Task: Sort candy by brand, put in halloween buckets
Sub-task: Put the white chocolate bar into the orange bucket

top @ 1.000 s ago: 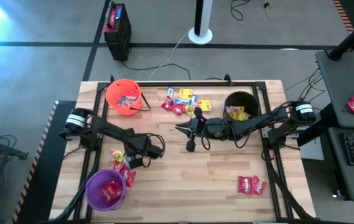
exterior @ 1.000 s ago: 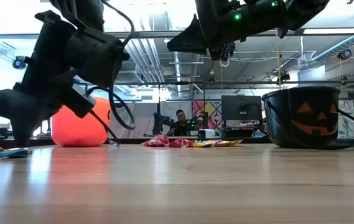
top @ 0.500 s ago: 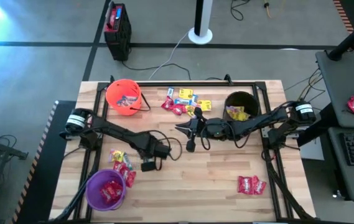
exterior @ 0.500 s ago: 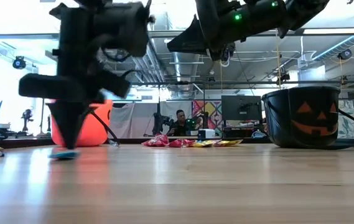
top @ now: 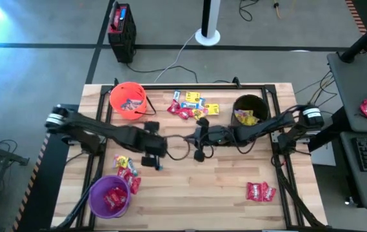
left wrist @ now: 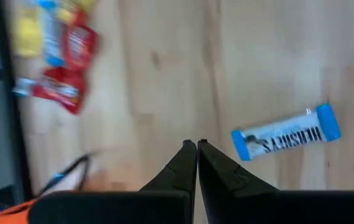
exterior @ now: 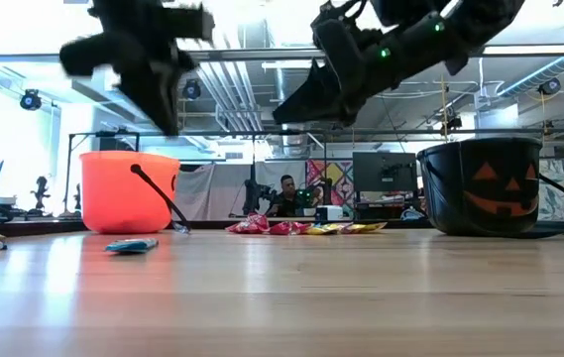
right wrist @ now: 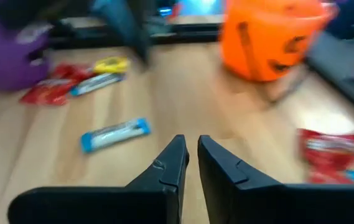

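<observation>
A blue-and-white candy (left wrist: 287, 134) lies flat on the wood by itself, also seen in the low view (exterior: 131, 245) and right wrist view (right wrist: 114, 134). My left gripper (left wrist: 195, 144) is shut and hovers above the table just beside it (top: 152, 158), raised in the low view (exterior: 169, 119). My right gripper (right wrist: 191, 146) is shut and hangs over the table's middle (top: 198, 153), touching nothing. The orange bucket (top: 128, 100), black bucket (top: 249, 109) and purple bucket (top: 109, 196) stand on their bases. Mixed candies (top: 191, 106) lie between the orange and black buckets.
Red, yellow and blue candies (top: 126, 171) lie beside the purple bucket, and red packets (top: 260, 191) near the right near corner. Dark rails (top: 277, 138) run along the table's sides. Bare wood lies along the near edge. A person (exterior: 286, 190) sits far behind the table.
My left gripper has travelled from the pile by the purple bucket toward the table's middle, bringing the blue-and-white candy along at its tip, then has risen clear. The candy now lies alone on the wood. My right gripper has lowered slightly.
</observation>
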